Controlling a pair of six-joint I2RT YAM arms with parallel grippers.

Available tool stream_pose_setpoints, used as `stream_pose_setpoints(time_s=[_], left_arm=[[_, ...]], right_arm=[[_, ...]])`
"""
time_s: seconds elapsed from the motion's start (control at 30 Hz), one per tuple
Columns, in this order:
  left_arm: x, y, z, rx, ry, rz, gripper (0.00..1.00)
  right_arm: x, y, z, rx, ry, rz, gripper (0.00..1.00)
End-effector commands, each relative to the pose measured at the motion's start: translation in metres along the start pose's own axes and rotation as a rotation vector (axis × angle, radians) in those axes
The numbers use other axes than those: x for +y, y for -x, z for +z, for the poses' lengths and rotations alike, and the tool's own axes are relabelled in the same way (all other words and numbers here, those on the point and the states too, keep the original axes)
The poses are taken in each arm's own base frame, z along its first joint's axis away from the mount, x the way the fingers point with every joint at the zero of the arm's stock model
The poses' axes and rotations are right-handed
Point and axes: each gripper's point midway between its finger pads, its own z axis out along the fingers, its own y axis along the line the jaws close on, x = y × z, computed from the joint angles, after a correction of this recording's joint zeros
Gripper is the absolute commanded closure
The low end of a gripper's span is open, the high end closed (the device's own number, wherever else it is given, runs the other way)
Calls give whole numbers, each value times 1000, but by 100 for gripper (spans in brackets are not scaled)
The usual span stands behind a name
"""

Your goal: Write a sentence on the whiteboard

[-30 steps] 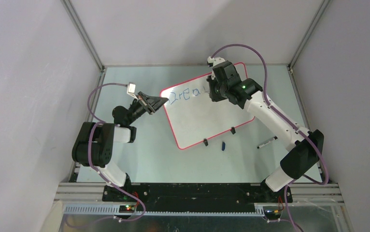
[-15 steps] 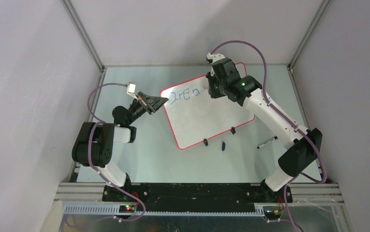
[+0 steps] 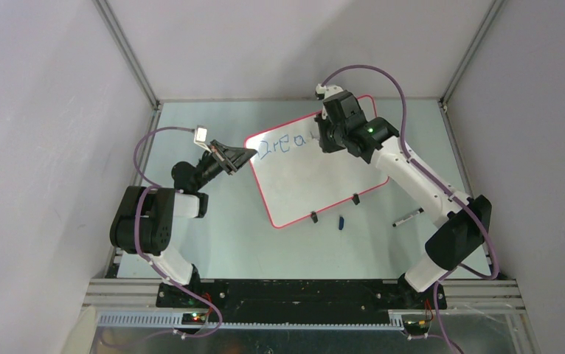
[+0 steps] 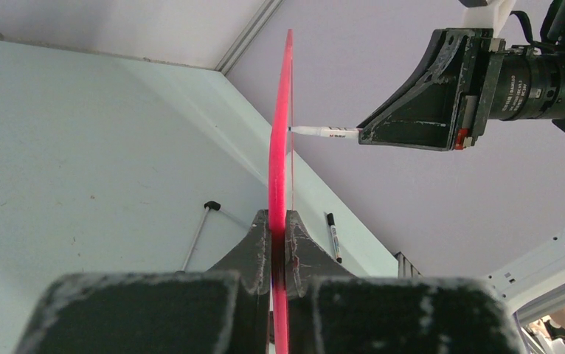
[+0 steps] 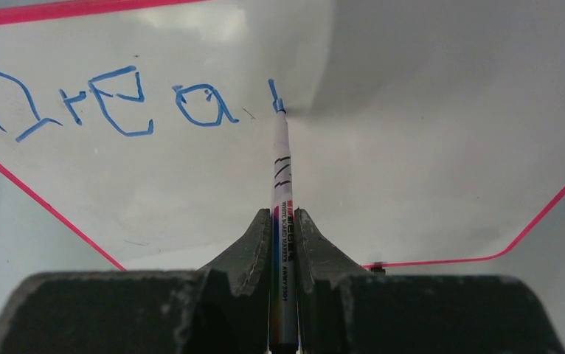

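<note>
The whiteboard (image 3: 316, 177), glossy white with a red-pink rim, is held up over the middle of the table. My left gripper (image 3: 246, 155) is shut on its left corner; the left wrist view shows the rim (image 4: 280, 147) edge-on between the jaws. My right gripper (image 3: 322, 141) is shut on a white marker (image 5: 283, 184) whose blue tip touches the board. The sentence (image 5: 125, 99) reads "Drea" in blue, with a short new vertical stroke (image 5: 272, 92) at the tip. The writing also shows in the top view (image 3: 287, 144).
A blue marker cap (image 3: 341, 221) lies on the table just in front of the board. A second black-and-white marker (image 3: 408, 217) lies to the right near my right arm. Two black clip feet (image 3: 313, 217) sit on the board's near edge.
My right gripper has shifted slightly up and back down at the top of the board, drawing a short stroke after "Drea". The left arm and board have not moved.
</note>
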Motion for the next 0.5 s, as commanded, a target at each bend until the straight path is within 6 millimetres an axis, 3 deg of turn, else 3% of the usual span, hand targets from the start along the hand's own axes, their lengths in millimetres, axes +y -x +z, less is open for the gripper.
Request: stream_pose_setpoints(time_s=[0.0, 0.47], left_arm=[[-18, 0, 6, 21, -87, 94, 100], [-19, 1, 6, 19, -87, 98, 100]], right_arm=[[0, 1, -7, -21, 10, 23, 100], [0, 11, -6, -39, 8, 19, 100]])
